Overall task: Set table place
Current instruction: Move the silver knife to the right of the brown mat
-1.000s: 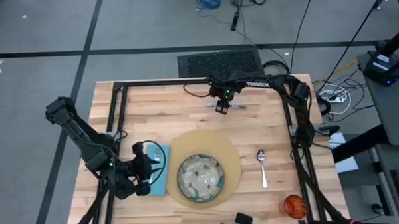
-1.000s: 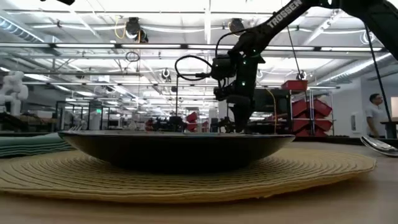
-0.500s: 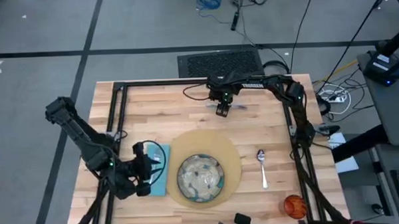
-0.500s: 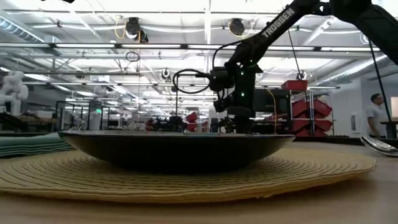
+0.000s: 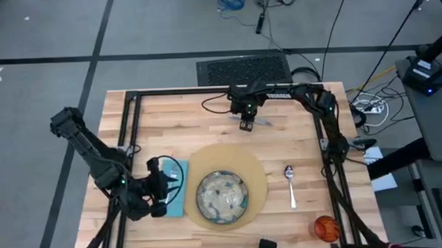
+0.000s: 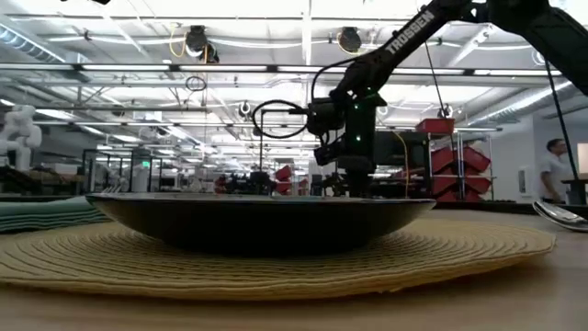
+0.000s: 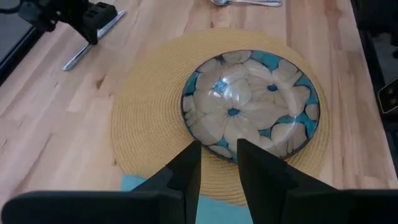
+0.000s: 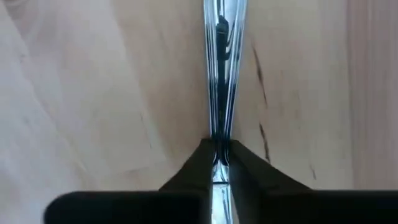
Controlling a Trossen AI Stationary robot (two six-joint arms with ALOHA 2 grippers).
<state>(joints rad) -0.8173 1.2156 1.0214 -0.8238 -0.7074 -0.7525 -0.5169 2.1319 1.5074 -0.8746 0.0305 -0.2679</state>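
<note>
The place setting is partly laid. The round placemat [image 5: 225, 189] lies at the near middle of the table [image 5: 177, 122], and the flowered dish [image 5: 222, 195] sits on it, roughly centred. A teal napkin [image 5: 174, 188] lies touching the mat's edge, under the left pincer [image 7: 217, 163]. A spoon [image 5: 290, 182] lies on the bare wood just off the mat on the opposite side from the napkin, and an orange cup [image 5: 325, 228] stands farther out, near the table's corner and well apart from the mat.

One piece of silver cutlery [image 8: 221, 68] is at the far side of the table, well away from the mat. The right pincer [image 5: 246, 124] is down on it, its fingers closed tight on the slim handle in the right wrist view; whether this is the fork or the knife I cannot tell.

The left pincer hovers over the napkin beside the dish, fingers a little apart and holding nothing.

Judging by this, mat, dish, napkin and spoon are placed. The gripped piece needs carrying to the mat, the cup probably needs moving closer, and a third piece of cutlery is not visible anywhere.
</note>
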